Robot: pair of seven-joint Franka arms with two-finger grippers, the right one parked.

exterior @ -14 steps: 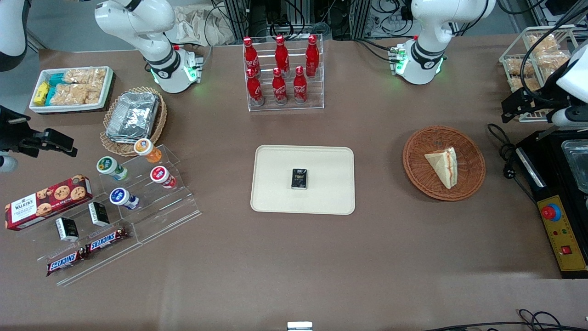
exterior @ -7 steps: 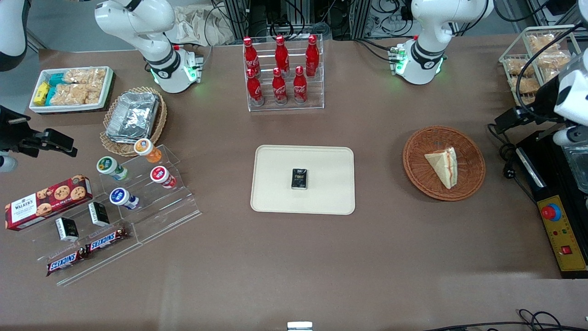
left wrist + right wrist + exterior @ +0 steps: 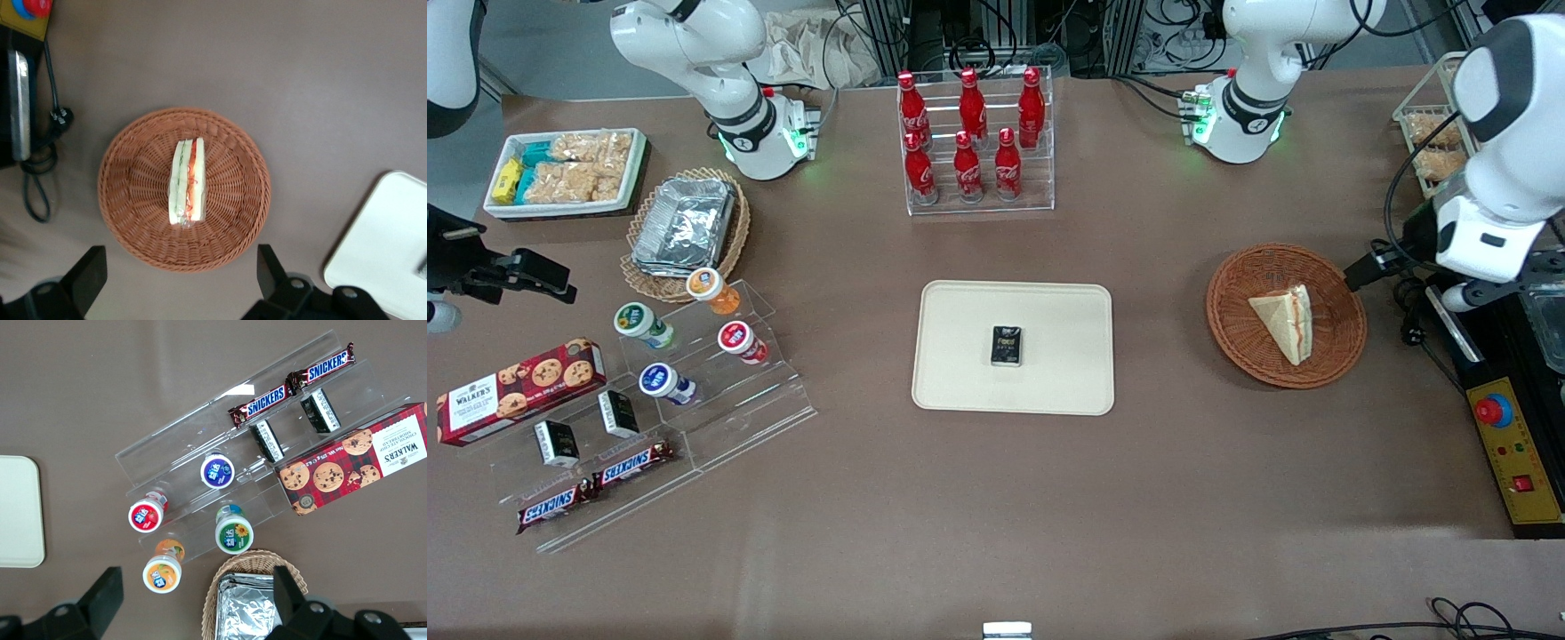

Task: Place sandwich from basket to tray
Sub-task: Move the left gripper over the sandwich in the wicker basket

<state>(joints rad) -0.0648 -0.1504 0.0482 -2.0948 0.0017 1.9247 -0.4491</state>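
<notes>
Overhead, my gripper [image 3: 180,283] hangs above the basket [image 3: 133,220], jaws spread wide and holding nothing, toward the working arm's end of the table. I see the sandwich [image 3: 1285,321] lying in the basket (filling edge showing). Beside it sits the tray [image 3: 960,373], carrying a small black packet [image 3: 1007,346].

Left arm bent over table's working end, wrist pointing down. Gripper [image 3: 180,283] hangs high, empty, fingers [image 3: 90,273] spread wide apart, touching nothing, nothing between them.
</notes>
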